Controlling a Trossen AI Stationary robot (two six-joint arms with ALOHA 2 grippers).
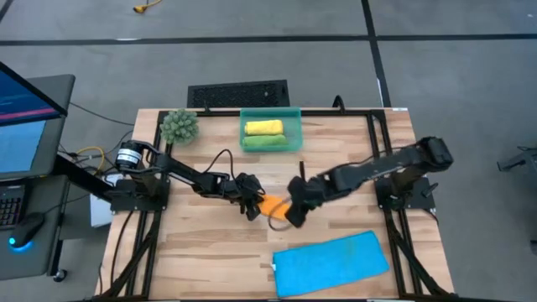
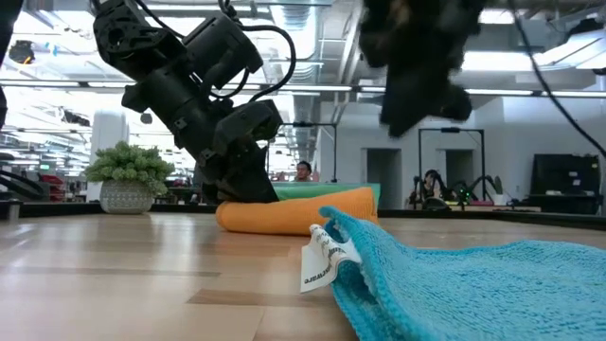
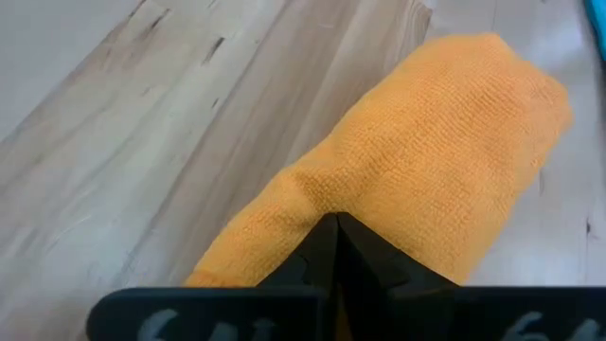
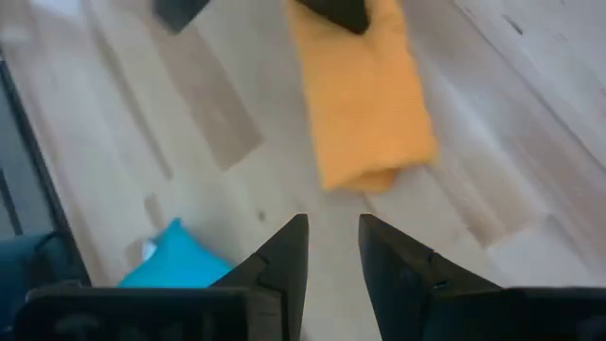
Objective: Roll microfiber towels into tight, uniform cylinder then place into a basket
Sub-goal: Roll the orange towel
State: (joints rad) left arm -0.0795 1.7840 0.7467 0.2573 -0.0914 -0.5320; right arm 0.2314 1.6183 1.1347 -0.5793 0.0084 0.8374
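Orange towel (image 1: 273, 205) rolled into a short fat cylinder, lying on the wooden table (image 1: 201, 252) near its middle, between the two arms. Left gripper (image 1: 252, 204) down at the roll's left end, fingers (image 3: 333, 254) pressed together on a fold of the orange cloth, seen close in the left wrist view. Right gripper (image 4: 333, 248) raised above the table just beside the roll's right end, fingers (image 4: 284, 256) parted with a clear gap, holding nothing; roll (image 4: 365, 95) lying free ahead of them in the right wrist view.

Blue towel (image 1: 331, 262) spread flat on the near right part of the table, well apart from the roll, white label (image 2: 322, 263) showing at its corner in the low view. Basket (image 1: 270, 129) at the far edge of the table, centre, holding a yellow roll (image 1: 263, 127) on the far side and a green roll (image 1: 265, 142) just beside it on the near side. Spiky green plant ball (image 1: 179, 126) at the far left of the table, just left of the basket. Monitor (image 1: 21, 117) off the table's left side.
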